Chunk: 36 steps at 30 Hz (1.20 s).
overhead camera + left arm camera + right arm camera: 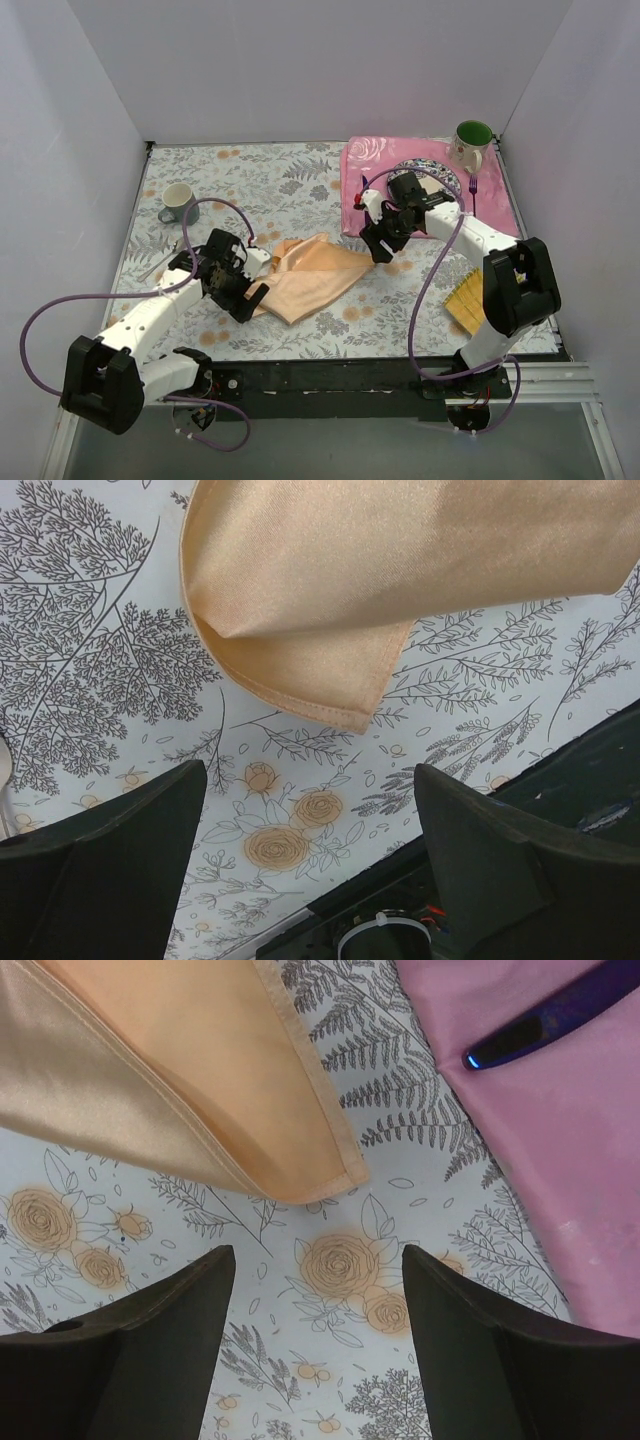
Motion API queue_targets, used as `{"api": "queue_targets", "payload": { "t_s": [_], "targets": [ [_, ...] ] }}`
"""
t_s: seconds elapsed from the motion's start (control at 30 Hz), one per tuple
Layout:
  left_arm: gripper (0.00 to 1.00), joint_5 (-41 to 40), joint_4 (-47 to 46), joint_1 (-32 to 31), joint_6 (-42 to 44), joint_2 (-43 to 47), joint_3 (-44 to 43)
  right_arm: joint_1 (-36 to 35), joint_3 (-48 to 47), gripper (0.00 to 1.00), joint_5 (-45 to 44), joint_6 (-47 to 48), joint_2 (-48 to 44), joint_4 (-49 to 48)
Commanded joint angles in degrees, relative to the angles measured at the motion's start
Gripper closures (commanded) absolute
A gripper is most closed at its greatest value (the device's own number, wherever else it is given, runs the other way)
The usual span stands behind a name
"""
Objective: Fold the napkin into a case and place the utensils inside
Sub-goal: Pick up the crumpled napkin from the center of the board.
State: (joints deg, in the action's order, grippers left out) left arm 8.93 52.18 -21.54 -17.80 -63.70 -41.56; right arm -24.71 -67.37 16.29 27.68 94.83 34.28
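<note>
Altogether: one napkin (310, 280), one knife (540, 1022), one fork (473, 188), two mugs (178, 203) (472, 140).

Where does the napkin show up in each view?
Top external: napkin mid-frame, loosely folded and rumpled.
Left wrist: napkin across the top, with a folded corner pointing down.
Right wrist: napkin in the upper left, its hemmed corner reaching near centre.
Shared landmark: the floral tablecloth lies under it in all three views.
</note>
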Motion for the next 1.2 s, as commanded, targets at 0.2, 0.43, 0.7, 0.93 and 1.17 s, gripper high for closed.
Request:
{"api": "queue_targets", "payload": {
  "t_s": [0.2, 0.43, 0.7, 0.93, 1.17],
  "targets": [
    [0.18, -1.6, -4.5, 0.0, -1.0, -1.4, 1.4, -3.8, -1.6, 0.27, -4.2, -4.5, 5.4, -5.1],
    [0.21, -0.8, -5.7, 0.0, -0.5, -3.4, 1.6, -5.3, -1.2, 0.27, -4.9, -5.2, 6.4, -5.5],
    [0.29, -0.2, -7.6, -0.4, 1.6, -6.7, 2.2, -6.5, 1.9, 0.34, -5.8, -5.3, 6.7, -8.4],
    [0.36, -0.1, -9.2, -0.7, 1.4, -8.4, 3.1, -6.7, 2.7, 0.42, -6.5, -5.0, 7.3, -8.9],
    [0.67, -2.6, -13.6, -0.6, -1.8, -12.2, 2.5, -6.6, 8.0, 0.59, 0.2, -1.1, 2.3, -6.3]
  ]
}}
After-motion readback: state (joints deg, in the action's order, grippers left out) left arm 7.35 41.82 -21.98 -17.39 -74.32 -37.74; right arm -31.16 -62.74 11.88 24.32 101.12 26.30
